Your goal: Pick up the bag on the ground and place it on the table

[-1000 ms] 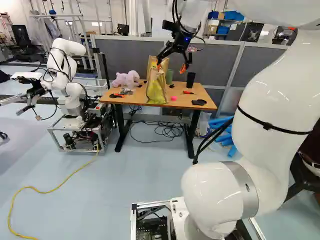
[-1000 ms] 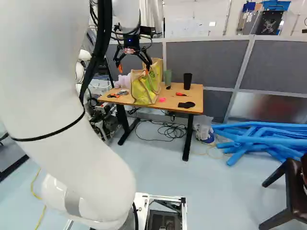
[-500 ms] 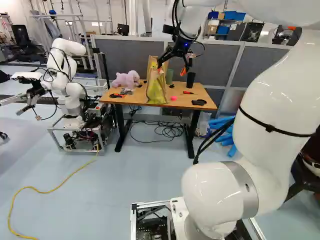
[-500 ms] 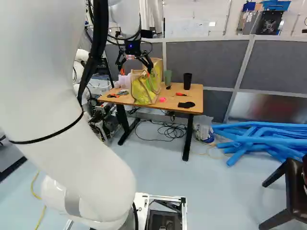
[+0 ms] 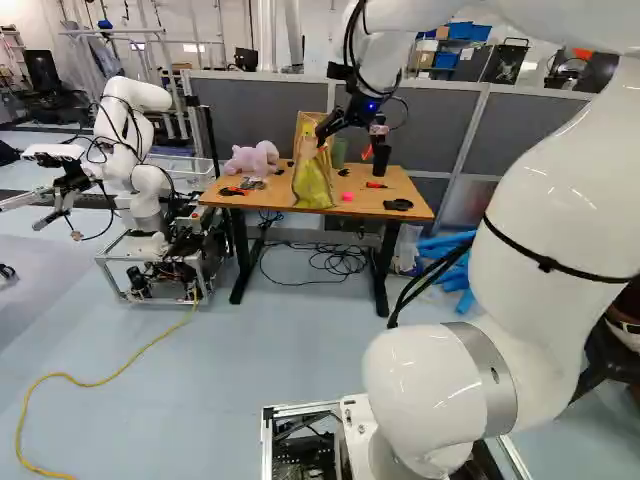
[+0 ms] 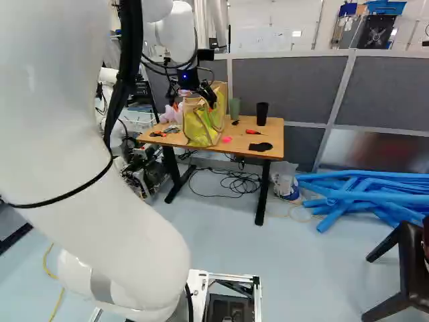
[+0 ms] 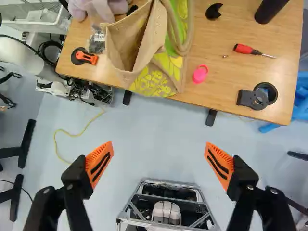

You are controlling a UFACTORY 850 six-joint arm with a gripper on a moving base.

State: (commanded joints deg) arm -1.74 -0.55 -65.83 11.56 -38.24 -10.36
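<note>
In the left base view my gripper (image 5: 344, 144) is above the table, in front of or over the bag's top. The wrist view shows the gripper (image 7: 159, 161) open, its orange pads wide apart with nothing between them. Ahead of the fingers the tan, green and yellow bag (image 7: 156, 77) stands on the wooden table (image 7: 219, 79), near the edge facing the base; its mouth gapes and a handle loop hangs over one side. The right base view shows the bag (image 6: 200, 126) upright on the tabletop, its upper part partly behind the gripper.
On the table are a pink plush toy (image 5: 252, 158), a black cup (image 6: 262, 113), a green cup (image 6: 234, 108), a red screwdriver (image 7: 251, 50) and a tape roll (image 7: 267, 92). Another robot (image 5: 140, 150) stands left of the table. Blue foam tubes (image 6: 362, 191) lie right of it.
My arm has swung the gripper lower and turned it, with its fingers wide throughout. The bag has stayed where it was on the table. The base has not moved.
</note>
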